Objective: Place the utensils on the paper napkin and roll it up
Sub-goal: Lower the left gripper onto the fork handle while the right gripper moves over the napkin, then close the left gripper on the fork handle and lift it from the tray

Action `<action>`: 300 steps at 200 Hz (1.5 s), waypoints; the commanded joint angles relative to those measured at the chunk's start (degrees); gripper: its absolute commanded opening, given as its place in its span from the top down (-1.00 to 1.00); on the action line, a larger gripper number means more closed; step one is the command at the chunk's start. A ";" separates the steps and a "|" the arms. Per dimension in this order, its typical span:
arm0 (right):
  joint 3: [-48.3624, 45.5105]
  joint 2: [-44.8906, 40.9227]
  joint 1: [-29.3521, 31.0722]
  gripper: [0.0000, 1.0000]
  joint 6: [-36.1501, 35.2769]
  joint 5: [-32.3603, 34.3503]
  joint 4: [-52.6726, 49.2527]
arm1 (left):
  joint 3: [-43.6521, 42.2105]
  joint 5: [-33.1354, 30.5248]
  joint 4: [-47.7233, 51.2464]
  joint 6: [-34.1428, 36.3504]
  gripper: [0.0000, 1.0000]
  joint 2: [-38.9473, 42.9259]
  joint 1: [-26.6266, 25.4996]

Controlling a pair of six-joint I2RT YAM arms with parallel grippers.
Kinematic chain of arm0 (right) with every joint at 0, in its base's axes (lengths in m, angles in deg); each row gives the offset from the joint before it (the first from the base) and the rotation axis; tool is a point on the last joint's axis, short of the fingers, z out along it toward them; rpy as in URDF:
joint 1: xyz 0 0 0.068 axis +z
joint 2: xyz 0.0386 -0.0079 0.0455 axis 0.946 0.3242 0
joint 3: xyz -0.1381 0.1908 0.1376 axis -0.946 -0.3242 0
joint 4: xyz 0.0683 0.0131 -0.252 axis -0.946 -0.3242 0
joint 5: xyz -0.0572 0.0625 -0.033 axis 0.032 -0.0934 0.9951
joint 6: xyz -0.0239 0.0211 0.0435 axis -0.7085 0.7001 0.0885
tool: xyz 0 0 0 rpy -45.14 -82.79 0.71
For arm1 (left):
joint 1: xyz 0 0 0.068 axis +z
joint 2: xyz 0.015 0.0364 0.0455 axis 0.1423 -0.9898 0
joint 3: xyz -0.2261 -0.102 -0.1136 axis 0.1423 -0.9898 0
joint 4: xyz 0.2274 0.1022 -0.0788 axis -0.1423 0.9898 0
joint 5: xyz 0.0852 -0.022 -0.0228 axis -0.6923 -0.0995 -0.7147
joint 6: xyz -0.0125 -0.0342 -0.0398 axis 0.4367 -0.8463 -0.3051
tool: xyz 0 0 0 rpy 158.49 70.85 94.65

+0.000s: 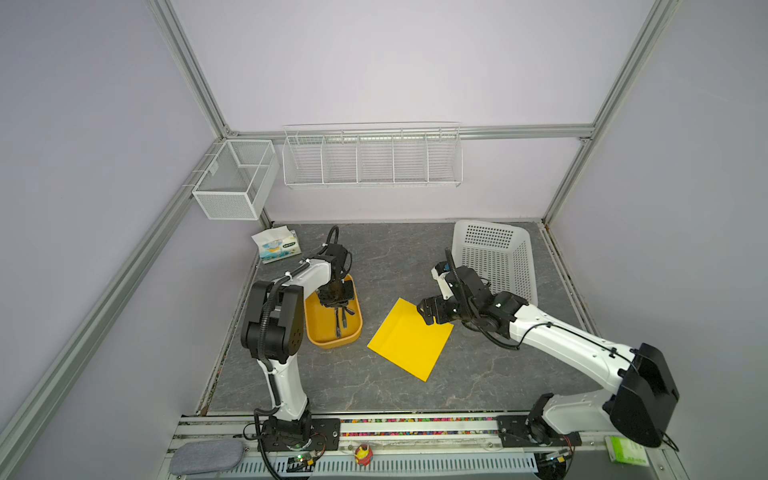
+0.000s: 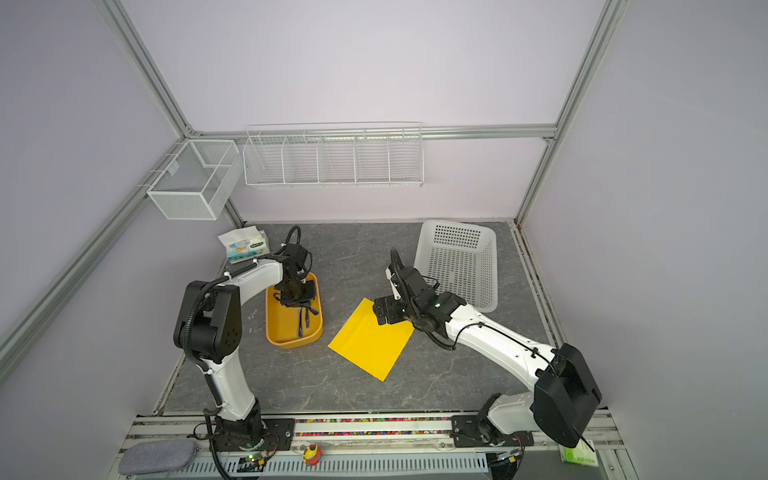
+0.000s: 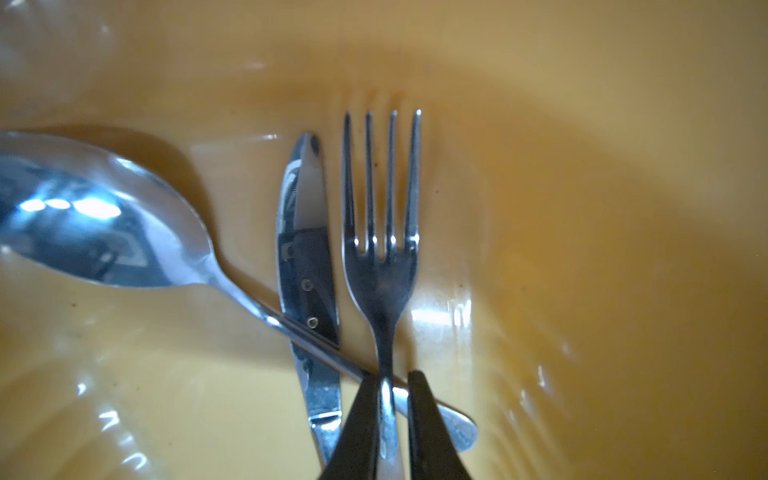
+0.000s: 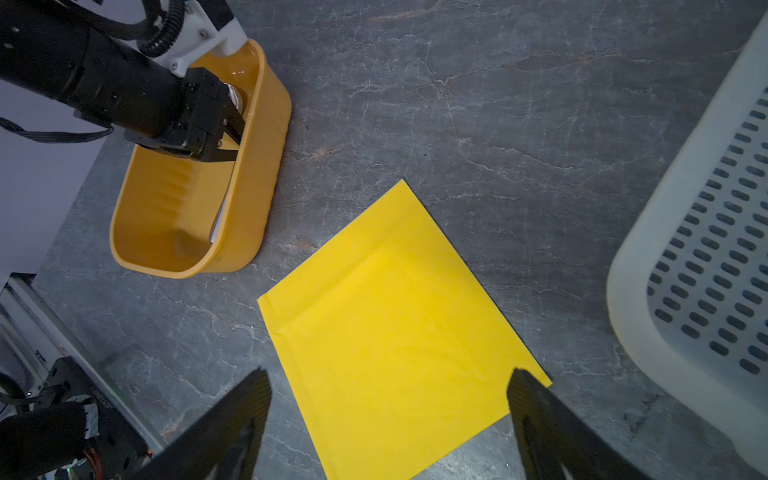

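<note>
In both top views the paper napkin (image 1: 409, 338) lies flat on the grey table (image 1: 374, 257). It is a bright yellow square turned cornerwise, just right of the orange-yellow tray (image 1: 332, 344). The left tool (image 1: 340, 309) reaches down into the tray, where the cutlery shows only as slim dark lines. The right tool (image 1: 428, 316) stands over the napkin's far right edge, with a white perforated basket (image 1: 494, 257) behind it. Bare table lies on the near side of the napkin, and a narrow strip parts the napkin from the tray.

The left wrist view shows three silver pieces on the tray floor. A four-tined fork (image 3: 382, 266) lies parallel to a knife (image 3: 307, 266) just beside it. The handle of a spoon (image 3: 95, 216) crosses over the knife and meets the fork's handle. The tool's fingers (image 3: 428, 415) are drawn close together and clamped on the fork's handle at that crossing.

In the right wrist view the napkin is smooth, with faint fold lines. The right tool's fingers (image 4: 241, 415) stand wide apart and hold nothing. One tip is over the napkin near a corner, the other over bare table just beside its edge. Whether either tip touches cannot be told. The basket's wall is near that corner.
</note>
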 commanded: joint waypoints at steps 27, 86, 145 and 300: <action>-1.02 -0.53 0.24 -0.82 1.79 3.39 -2.74 | 0.57 -0.46 1.16 1.50 0.79 -5.01 -0.08; 0.53 2.64 0.26 -0.80 1.61 5.53 -6.31 | 3.87 -1.00 2.45 2.95 0.92 -4.21 -0.10; -1.28 3.34 0.29 -0.79 2.14 2.91 -3.26 | 5.91 1.50 1.59 2.91 0.85 -6.00 -0.08; -1.02 -4.89 0.32 -0.77 3.99 11.48 -8.40 | 8.37 0.29 6.09 3.18 0.91 -6.00 -0.15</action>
